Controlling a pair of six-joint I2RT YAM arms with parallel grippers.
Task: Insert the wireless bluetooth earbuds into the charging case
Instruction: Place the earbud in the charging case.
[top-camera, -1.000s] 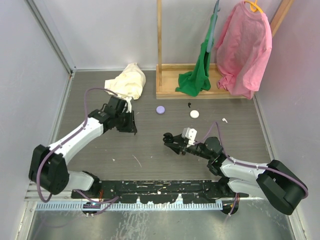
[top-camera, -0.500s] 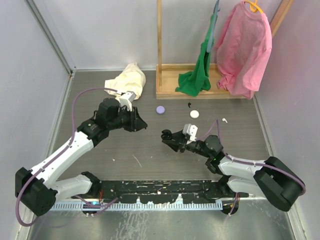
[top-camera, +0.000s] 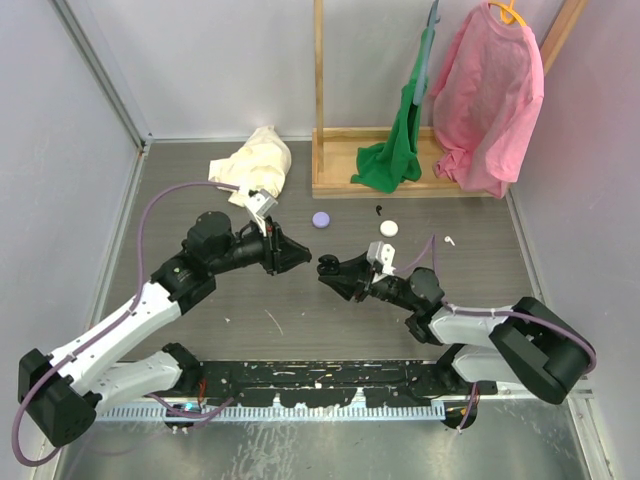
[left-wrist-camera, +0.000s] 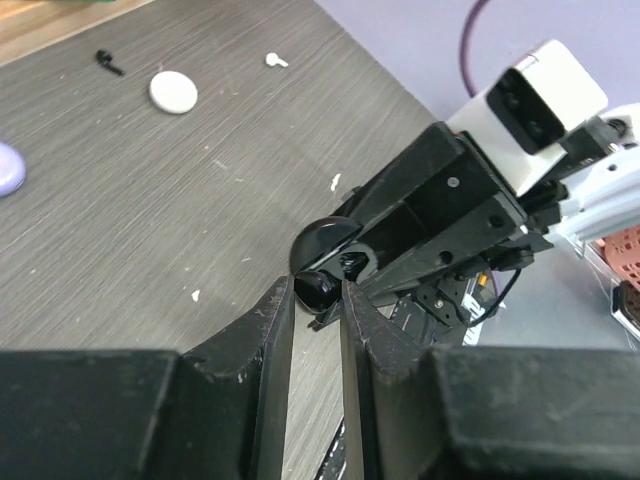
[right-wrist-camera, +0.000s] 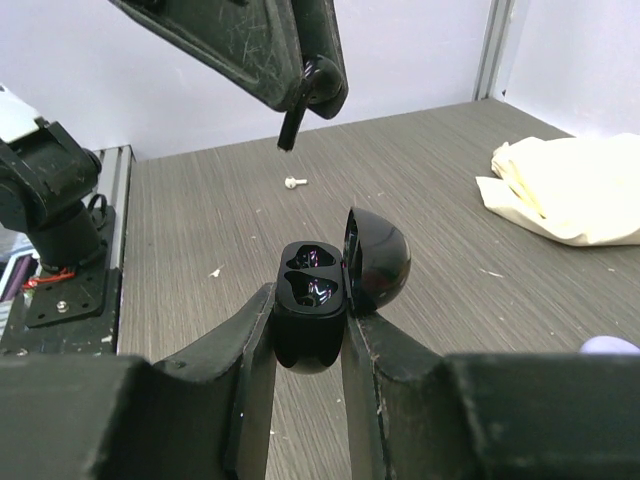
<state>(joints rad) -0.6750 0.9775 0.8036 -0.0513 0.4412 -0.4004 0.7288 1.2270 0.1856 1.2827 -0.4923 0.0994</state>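
Observation:
My left gripper (top-camera: 300, 258) is shut on a black earbud (left-wrist-camera: 320, 290) held between its tips; in the right wrist view the earbud (right-wrist-camera: 318, 75) hangs stem down above the case. My right gripper (top-camera: 335, 272) is shut on the black charging case (right-wrist-camera: 310, 300), held off the table with its lid (right-wrist-camera: 378, 258) open and both sockets showing empty. The left gripper's tips sit just left of the case (top-camera: 328, 266) and a little above it. A second black earbud (top-camera: 380, 210) lies on the table near the wooden rack; it also shows in the left wrist view (left-wrist-camera: 108, 62).
A white disc (top-camera: 388, 228), a purple disc (top-camera: 321, 220) and a small white earbud (top-camera: 449, 240) lie on the table. A cream cloth (top-camera: 255, 165) lies at the back left. A wooden rack (top-camera: 390, 185) holds green and pink garments at the back right.
My left arm has swung right and up with the earbud, from near the cream cloth to beside the case. My right gripper has shifted slightly left and up with the open case.

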